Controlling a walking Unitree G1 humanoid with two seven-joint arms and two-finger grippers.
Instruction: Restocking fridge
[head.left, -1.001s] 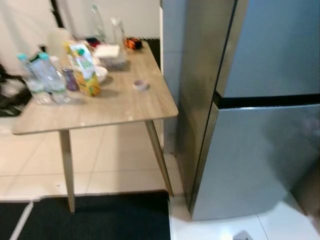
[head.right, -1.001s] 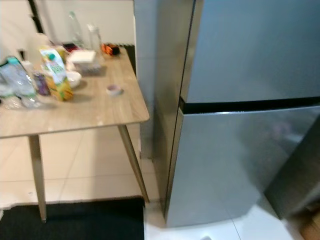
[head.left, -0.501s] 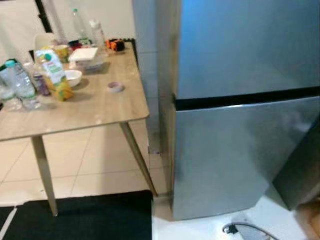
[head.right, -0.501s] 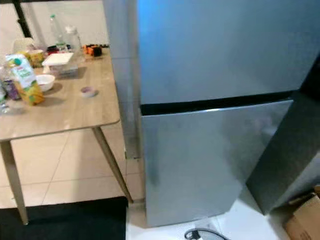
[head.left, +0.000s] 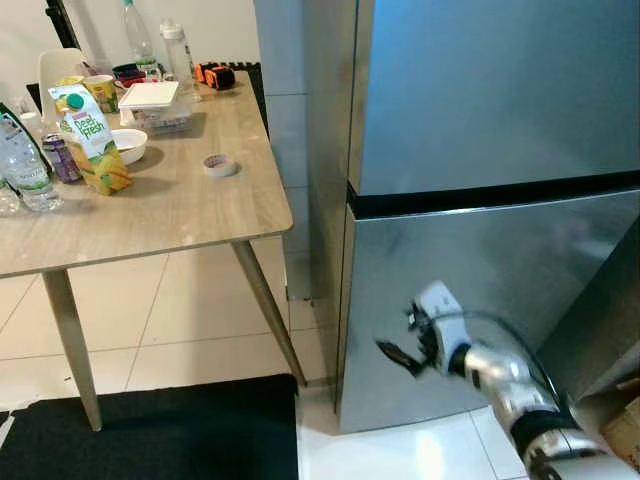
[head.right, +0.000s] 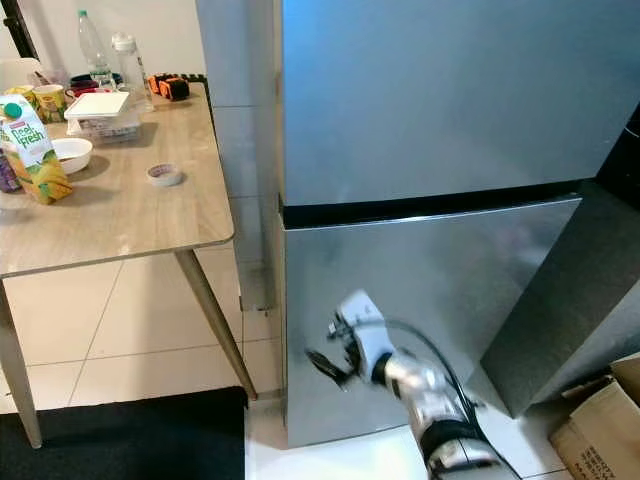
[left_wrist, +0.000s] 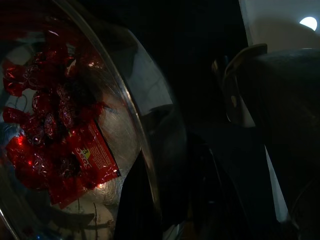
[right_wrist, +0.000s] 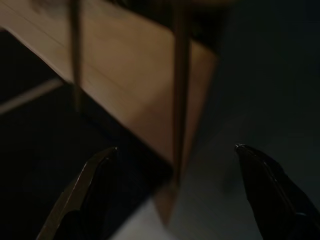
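On the left, a wooden desk (head.left: 170, 215) is standing on a tiled floor, with a black mat (head.left: 150, 435) lying in front of its legs. At the desk's left edge, water bottles (head.left: 22, 170) are standing beside a purple can (head.left: 62, 157). Just right of them, a juice carton (head.left: 90, 138) is standing upright, and a white bowl (head.left: 128, 146) is sitting just behind it. A roll of tape (head.left: 219, 165) is lying on bare wood nearer the fridge. Toward the back, a lidded plastic box (head.left: 155, 105) is resting near a mug (head.left: 103, 92), two bottles (head.left: 150, 45) and an orange and black object (head.left: 214, 76).

The fridge (head.right: 420, 130) is standing just beside the desk, both steel doors closed, with a dark seam dividing upper from lower.

The right gripper (head.left: 402, 345) is reaching in front of the lower door (head.left: 470, 290), near its left edge; its jaws are spread wide apart and holding nothing. In the right wrist view the two black fingers (right_wrist: 82, 195) are showing far apart, with a desk leg (right_wrist: 180, 95) and the dark mat beyond them.

The left wrist view is dark; a clear curved container (left_wrist: 90, 135) holding red wrapped sweets (left_wrist: 50, 115) is sitting close against the camera. Whether the left jaws are open or closed, I cannot tell.

At the far right, a cardboard box (head.right: 600, 420) is sitting on the floor.
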